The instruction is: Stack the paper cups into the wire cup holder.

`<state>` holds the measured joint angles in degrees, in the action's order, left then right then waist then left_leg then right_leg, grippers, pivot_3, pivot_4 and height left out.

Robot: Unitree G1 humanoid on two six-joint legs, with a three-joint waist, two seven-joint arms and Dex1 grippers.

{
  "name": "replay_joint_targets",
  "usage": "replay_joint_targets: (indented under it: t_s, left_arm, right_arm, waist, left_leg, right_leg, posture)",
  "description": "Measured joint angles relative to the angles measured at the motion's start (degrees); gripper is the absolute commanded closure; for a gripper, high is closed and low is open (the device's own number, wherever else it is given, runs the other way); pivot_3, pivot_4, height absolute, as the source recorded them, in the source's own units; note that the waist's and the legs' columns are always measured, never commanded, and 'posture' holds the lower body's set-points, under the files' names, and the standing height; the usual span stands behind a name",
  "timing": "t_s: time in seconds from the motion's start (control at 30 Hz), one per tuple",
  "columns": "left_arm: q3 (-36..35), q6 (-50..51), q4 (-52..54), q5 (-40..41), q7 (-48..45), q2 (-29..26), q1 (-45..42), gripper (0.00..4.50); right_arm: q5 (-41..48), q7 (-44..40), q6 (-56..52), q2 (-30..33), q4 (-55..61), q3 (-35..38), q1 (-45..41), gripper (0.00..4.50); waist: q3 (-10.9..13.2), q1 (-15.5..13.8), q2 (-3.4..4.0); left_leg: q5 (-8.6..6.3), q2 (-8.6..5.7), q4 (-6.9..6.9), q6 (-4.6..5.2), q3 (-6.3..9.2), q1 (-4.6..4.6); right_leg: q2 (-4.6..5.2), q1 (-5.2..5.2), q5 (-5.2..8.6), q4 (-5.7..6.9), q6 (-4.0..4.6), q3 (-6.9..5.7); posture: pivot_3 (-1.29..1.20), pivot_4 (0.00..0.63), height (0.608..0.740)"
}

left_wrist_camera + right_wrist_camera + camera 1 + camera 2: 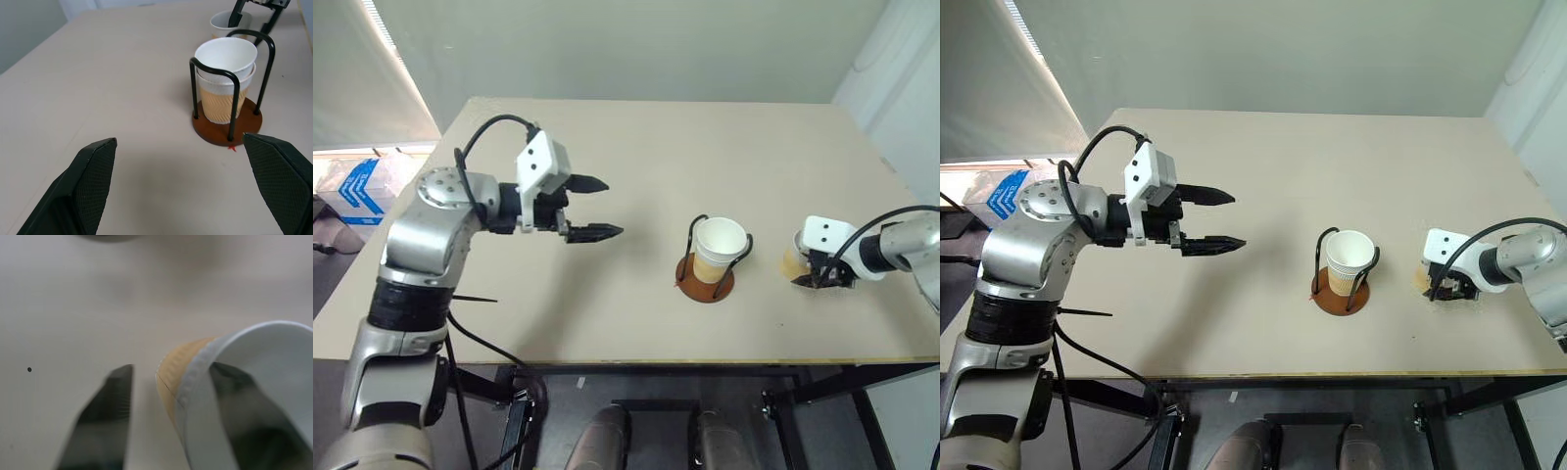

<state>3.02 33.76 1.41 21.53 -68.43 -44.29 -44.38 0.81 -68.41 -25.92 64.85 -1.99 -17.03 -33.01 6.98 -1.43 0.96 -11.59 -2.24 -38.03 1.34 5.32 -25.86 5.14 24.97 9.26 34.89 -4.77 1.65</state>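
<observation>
The wire cup holder (706, 266) stands upright on the table (636, 176), its two black loops rising from the brown disc. Two paper cups (226, 78) sit nested inside it, mouths up, long axes vertical. A third cup (234, 382) stands just to the right of the holder, mouth upward. The right gripper (822, 274) is at this cup, pointing steeply down: one finger (244, 421) reaches inside the cup, the other (105, 421) outside the wall, with a gap left between that finger and the wall. The left gripper (595, 208) hovers well to the left of the holder, its jaws spread wide and empty, pointing toward the holder.
</observation>
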Motion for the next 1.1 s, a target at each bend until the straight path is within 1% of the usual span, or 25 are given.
replay_joint_targets:
  t_s: [0.1, 0.13, 0.17, 0.3, 0.4, 0.53, 0.57, 0.6, 0.7, 0.83, 1.0, 1.1]
  left_arm:
    - [-0.02, 0.16, 0.56, 1.84, -1.73, -0.40, 0.20, 0.00]
    - [-0.03, 0.25, 0.72, 2.27, -2.23, -0.46, 0.20, 0.00]
    - [-0.17, 0.69, 0.77, 3.51, -3.05, -0.60, 0.20, 0.00]
    - [-2.12, 3.09, 0.25, 8.53, -6.40, -0.97, 0.19, 0.00]
    - [-2.12, 2.85, -1.65, 8.86, -7.91, -1.33, 0.19, 0.00]
    - [-1.52, 1.89, -3.22, 8.34, -8.99, -1.21, -0.08, 0.00]
    - [-1.16, 1.50, -3.70, 8.14, -9.12, -1.20, -0.29, 0.00]
    - [-0.82, 1.21, -3.94, 7.96, -9.20, -1.20, -0.43, 0.00]
    - [0.02, 0.40, -4.70, 7.59, -9.83, -1.03, -0.77, 0.00]
    - [0.59, -0.35, -5.47, 6.95, -10.17, -0.39, -1.93, 0.00]
    - [0.70, -1.13, -5.71, 6.11, -10.29, -0.31, -2.43, 0.00]
    - [0.70, -1.13, -5.69, 5.79, -10.28, -0.82, -2.43, 0.00]
  right_arm:
    - [-0.04, -0.95, 0.32, -0.05, 0.00, 0.11, 0.00, 3.90]
    - [-0.02, -1.26, 0.37, -0.04, 0.03, 0.20, 0.00, 4.23]
    - [0.12, -1.79, 0.36, 0.04, 0.25, 0.48, 0.01, 4.45]
    - [1.85, -4.25, -0.69, 1.19, 1.53, 3.25, -1.37, 4.45]
    - [3.42, -6.47, -2.33, 2.16, 3.50, 5.50, -4.71, 4.45]
    - [7.49, -11.05, -7.28, 3.18, 9.28, 7.32, -12.43, 4.45]
    - [8.62, -11.97, -8.62, 3.17, 10.82, 7.37, -14.80, 4.45]
    - [9.29, -12.55, -9.53, 3.12, 12.16, 7.41, -16.43, 4.45]
    - [10.55, -14.11, -11.84, 1.51, 14.57, 6.76, -21.59, 4.45]
    - [10.16, -15.15, -12.41, -3.03, 14.47, 2.59, -27.78, 4.45]
    - [9.19, -15.73, -12.01, -6.30, 13.73, -1.71, -28.35, 4.45]
    - [8.86, -15.73, -11.58, -7.20, 13.68, -2.11, -28.31, 4.45]
  waist:
    - [0.00, 0.00, 0.00]
    - [0.00, 0.00, 0.00]
    - [0.00, 0.01, 0.01]
    - [0.01, 0.05, 0.02]
    - [0.01, 0.15, 0.03]
    - [0.02, 0.19, 0.04]
    - [0.02, 0.20, 0.04]
    - [0.02, 0.19, 0.04]
    - [0.02, 0.21, 0.03]
    - [0.02, 0.28, 0.03]
    - [0.03, 0.24, 0.03]
    - [0.03, 0.26, 0.03]
  left_leg:
    - [-0.03, 0.00, 0.00, -0.05, 0.01, 0.00]
    - [-0.05, 0.00, 0.00, -0.07, 0.01, 0.00]
    - [-0.06, 0.00, 0.01, -0.09, 0.02, 0.00]
    - [-0.11, 0.01, 0.05, -0.18, 0.03, 0.00]
    - [-0.10, 0.02, 0.10, -0.23, 0.04, 0.01]
    - [-0.08, 0.03, 0.14, -0.26, 0.06, -0.07]
    - [-0.04, 0.02, 0.15, -0.32, 0.06, -0.08]
    - [0.12, 0.02, 0.19, -0.60, 0.07, -0.08]
    - [0.15, 0.02, 0.20, -0.66, 0.09, -0.13]
    - [0.15, 0.03, 0.23, -0.65, 0.11, -0.12]
    - [0.19, 0.02, 0.25, -0.69, 0.14, -0.18]
    - [0.19, 0.03, 0.26, -0.72, 0.14, -0.17]
  right_leg:
    - [0.00, 0.00, 0.02, 0.00, 0.06, 0.00]
    - [0.00, 0.00, 0.02, 0.01, 0.07, 0.00]
    - [0.00, 0.01, 0.03, 0.02, 0.07, 0.00]
    - [-0.01, 0.06, 0.06, 0.04, 0.13, 0.00]
    - [-0.02, 0.09, 0.08, 0.04, 0.16, -0.01]
    - [-0.04, 0.19, 0.14, 0.04, 0.27, -0.04]
    - [-0.05, 0.21, 0.16, 0.04, 0.30, -0.04]
    - [-0.05, 0.21, 0.19, 0.03, 0.34, -0.06]
    - [-0.05, 0.28, 0.22, 0.02, 0.39, -0.05]
    - [-0.05, 0.35, 0.22, 0.06, 0.40, -0.06]
    - [-0.05, 0.40, 0.22, 0.07, 0.40, -0.07]
    - [-0.05, 0.40, 0.22, 0.07, 0.40, -0.08]
  posture:
    - [0.00, 0.150, 0.740]
    - [0.00, 0.150, 0.740]
    - [0.00, 0.150, 0.740]
    - [0.00, 0.150, 0.740]
    - [0.00, 0.150, 0.740]
    - [0.00, 0.150, 0.740]
    - [0.00, 0.150, 0.740]
    - [0.00, 0.150, 0.740]
    - [0.00, 0.150, 0.740]
    - [0.00, 0.150, 0.740]
    - [0.00, 0.150, 0.740]
    - [0.00, 0.150, 0.740]
